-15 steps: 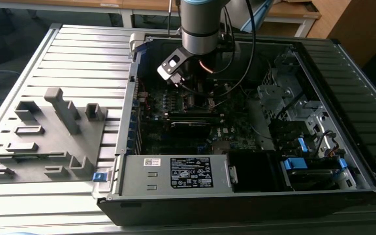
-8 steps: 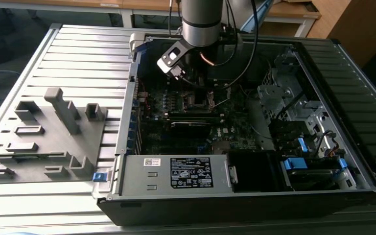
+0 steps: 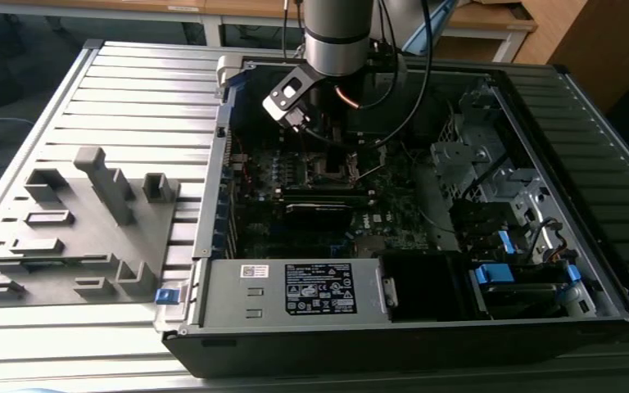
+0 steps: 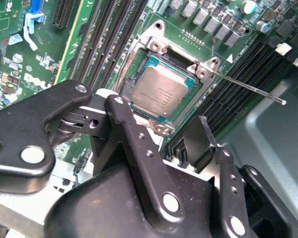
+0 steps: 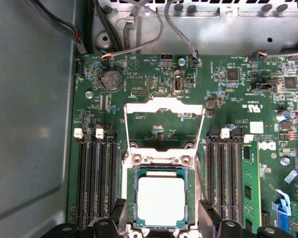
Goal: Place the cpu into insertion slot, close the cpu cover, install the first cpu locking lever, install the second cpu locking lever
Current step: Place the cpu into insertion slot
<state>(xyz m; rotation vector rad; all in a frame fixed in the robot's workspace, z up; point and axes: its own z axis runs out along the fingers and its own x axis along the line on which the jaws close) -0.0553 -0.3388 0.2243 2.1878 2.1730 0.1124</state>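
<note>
my gripper [image 4: 156, 113] is closest in the second wrist view. its black fingers [image 4: 126, 131] are spread apart and hold nothing, and its linkage hides the near edge of the socket [image 4: 156, 43]. the first wrist view cuts that same edge off. the cpu [image 4: 161, 91] lies flat in the socket, between my fingertips; i cannot tell whether they touch the frame. in the first wrist view the cpu cover [image 5: 139, 105] is swung open, away from the cpu. a thin lever [image 4: 248, 89] juts from a socket corner over the memory slots [image 4: 238, 111]. in the exterior view my arm [image 3: 337, 37] reaches straight down into the open computer case [image 3: 576, 270].
</note>
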